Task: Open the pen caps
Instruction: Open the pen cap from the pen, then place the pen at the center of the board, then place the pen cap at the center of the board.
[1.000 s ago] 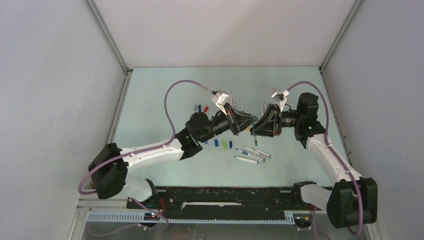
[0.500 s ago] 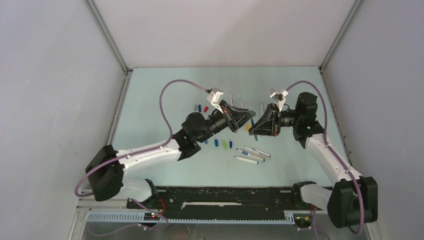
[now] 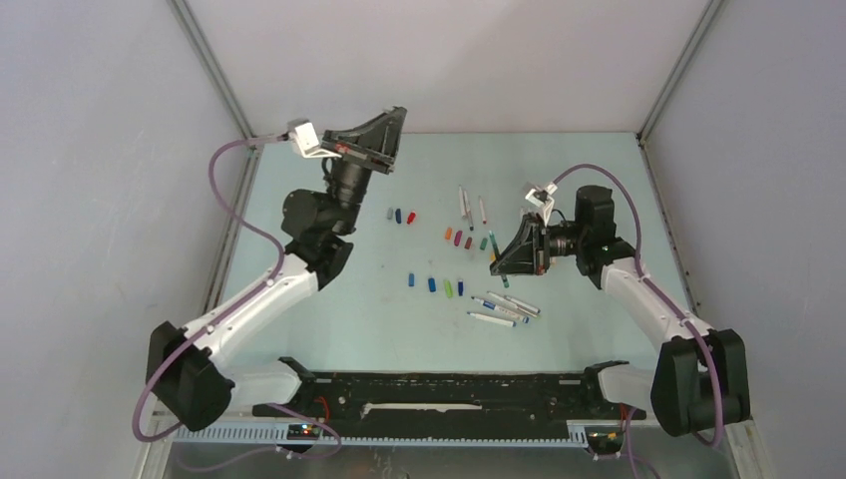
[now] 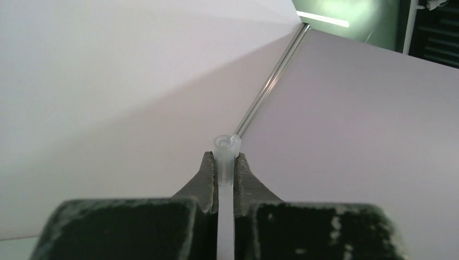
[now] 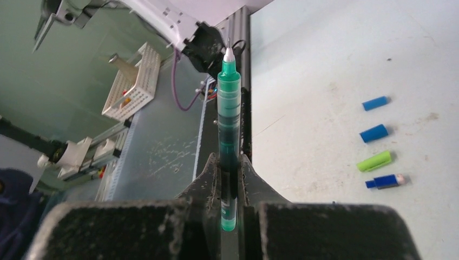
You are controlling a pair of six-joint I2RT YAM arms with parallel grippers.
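Note:
My left gripper (image 3: 397, 118) is raised high at the back left, and in its wrist view the left gripper (image 4: 225, 157) is shut on a translucent whitish cap (image 4: 226, 145) with its open end past the fingertips. Well above the table's right middle, my right gripper (image 3: 497, 265) is shut on a green pen; in its wrist view the right gripper (image 5: 229, 158) holds that green pen (image 5: 229, 103) with the bare white tip pointing away. Loose pen caps lie on the table: blue (image 3: 432, 284), green (image 3: 448, 288), orange (image 3: 448, 234), red (image 3: 410, 216).
Several white pens (image 3: 504, 307) lie in front of the right gripper, and more pens (image 3: 465, 202) lie farther back. The right wrist view shows blue caps (image 5: 374, 132) and a green cap (image 5: 374, 161) to the right. Grey walls enclose the table (image 3: 319, 329).
The two grippers were tip to tip over the table's middle. My left arm has swung up and away to the back left with the whitish cap, while the right gripper keeps the green pen.

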